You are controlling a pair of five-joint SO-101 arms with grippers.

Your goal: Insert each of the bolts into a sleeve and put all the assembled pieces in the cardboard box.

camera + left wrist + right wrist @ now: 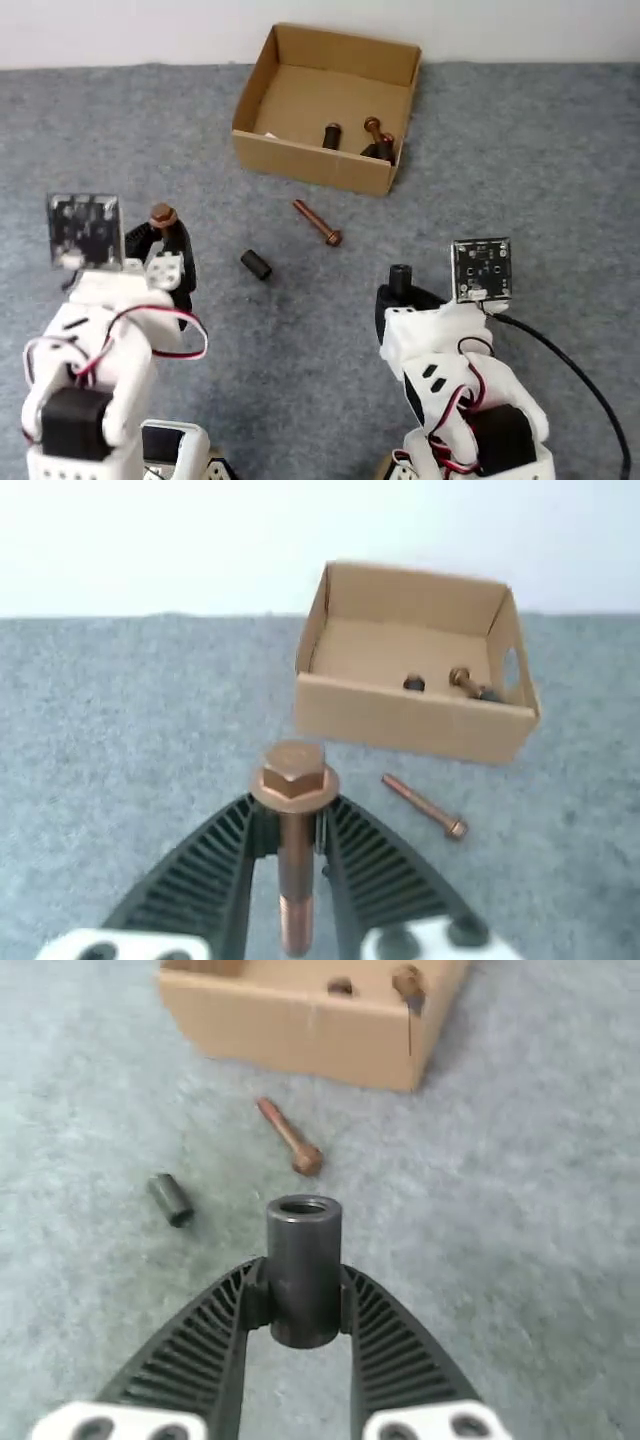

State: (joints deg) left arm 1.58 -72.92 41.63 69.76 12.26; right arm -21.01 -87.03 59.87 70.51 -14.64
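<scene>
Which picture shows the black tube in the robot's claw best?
The right wrist view: the tube stands upright and close in the right gripper, its open top clear. The high view gives just its top end, peeking above that arm.

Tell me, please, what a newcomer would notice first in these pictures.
The left gripper grips a copper bolt by its shank, and the right gripper grips a dark sleeve. Between the arms and the cardboard box, a loose bolt and a loose sleeve lie apart on the grey carpet; assembled pieces lie in the box.
</scene>
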